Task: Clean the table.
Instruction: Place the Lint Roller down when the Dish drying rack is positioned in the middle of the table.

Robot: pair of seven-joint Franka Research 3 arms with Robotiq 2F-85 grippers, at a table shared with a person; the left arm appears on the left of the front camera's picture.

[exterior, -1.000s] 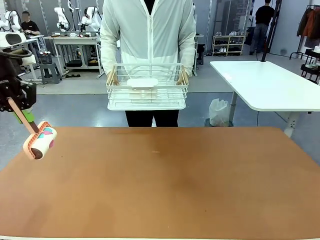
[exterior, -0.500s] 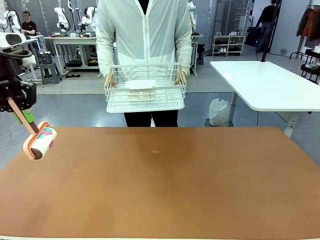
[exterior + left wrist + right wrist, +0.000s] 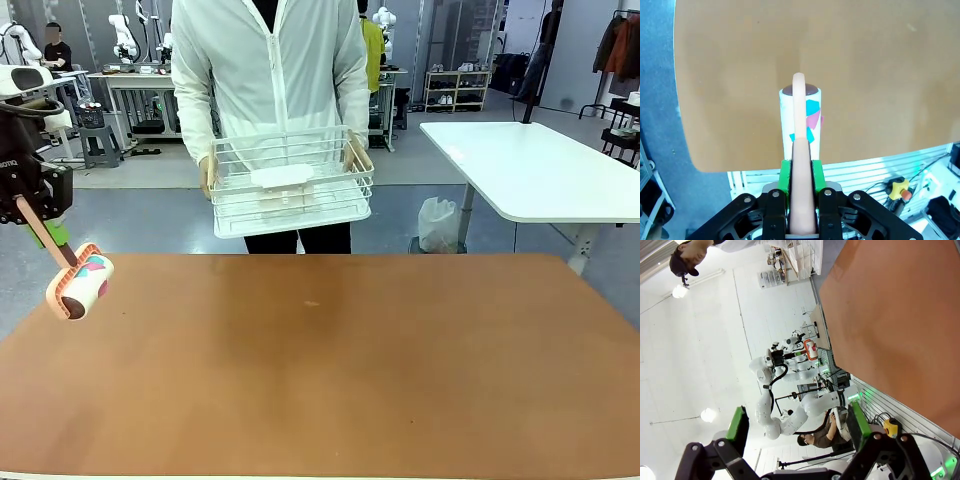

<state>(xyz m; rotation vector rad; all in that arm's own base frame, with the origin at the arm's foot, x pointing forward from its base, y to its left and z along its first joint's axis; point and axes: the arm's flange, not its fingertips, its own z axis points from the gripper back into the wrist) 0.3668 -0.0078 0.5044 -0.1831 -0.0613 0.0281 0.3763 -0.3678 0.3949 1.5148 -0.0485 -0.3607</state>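
The reddish-brown table (image 3: 330, 370) spans the front view, and its top also appears in the left wrist view (image 3: 865, 75) and the right wrist view (image 3: 900, 325). My left gripper (image 3: 40, 215) hangs above the table's left edge, shut on the peach handle of a lint roller (image 3: 80, 285). In the left wrist view the roller (image 3: 800, 120), white with pink and cyan patches, points out over the table from between the green pads (image 3: 785, 175) of my left gripper (image 3: 800, 175). My right gripper (image 3: 797, 427) stands open with nothing between its fingers.
A person in a white jacket stands at the far side holding a white wire basket (image 3: 290, 185) with a pale flat item inside. A white-topped table (image 3: 530, 170) stands at the back right. A small speck (image 3: 312, 303) lies on the brown top.
The person has shifted to the left with the basket, which now tilts slightly. My left gripper and the roller have not moved.
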